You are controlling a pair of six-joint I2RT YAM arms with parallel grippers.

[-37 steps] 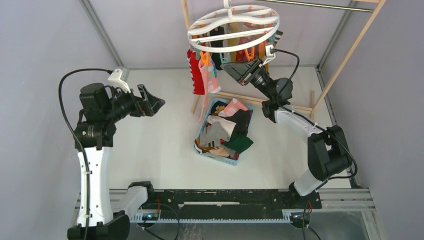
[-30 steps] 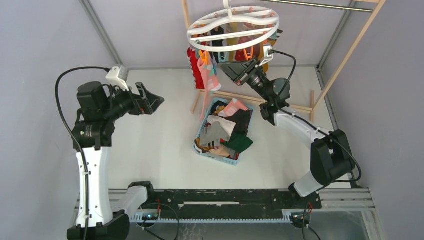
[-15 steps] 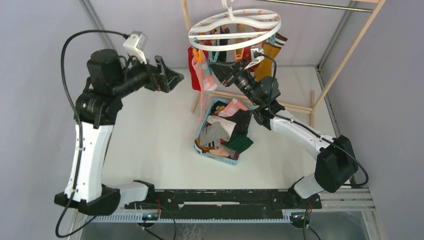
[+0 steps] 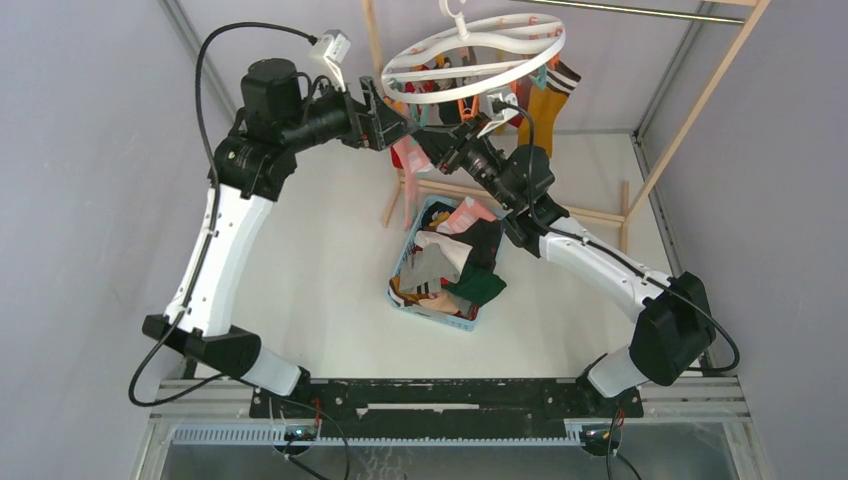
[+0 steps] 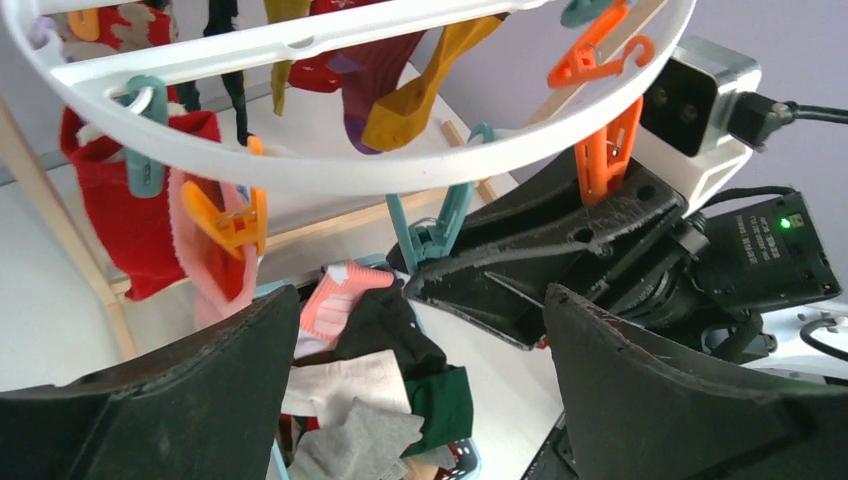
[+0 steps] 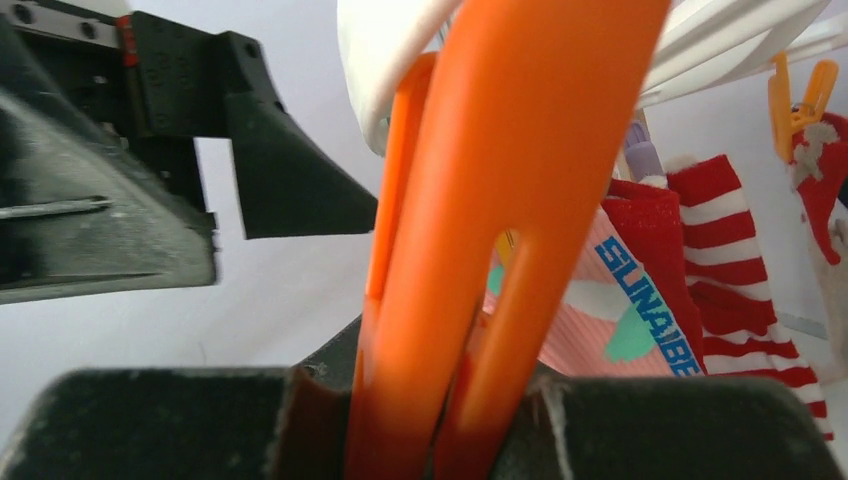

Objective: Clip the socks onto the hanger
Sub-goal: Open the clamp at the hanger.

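Jaws of the right gripper (image 6: 440, 410) pinched a teal clip (image 6: 520, 200) under the hanger (image 5: 330, 175), which hung at 12 o'clock from the basket (image 4: 399, 290) of loose socks (image 4: 450, 265). At its 9 o'clock, the left gripper (image 5: 420, 300) stood spread wide, holding nothing.

- We take this for a robotics lab test cell, not a home: plain grey panels (image 4: 90, 200) close in a bare white worktop (image 4: 320, 250).
- We see a left arm (image 4: 215, 250) and a right arm (image 4: 600, 265) mounted on a black rail (image 4: 440, 393) at the near edge, with loose cables (image 4: 200, 70).
- We read the raw wooden frame (image 4: 703, 100), its metal rod (image 4: 640, 11) and the hanger (image 4: 470, 48) hooked there as a staged laundry setup.
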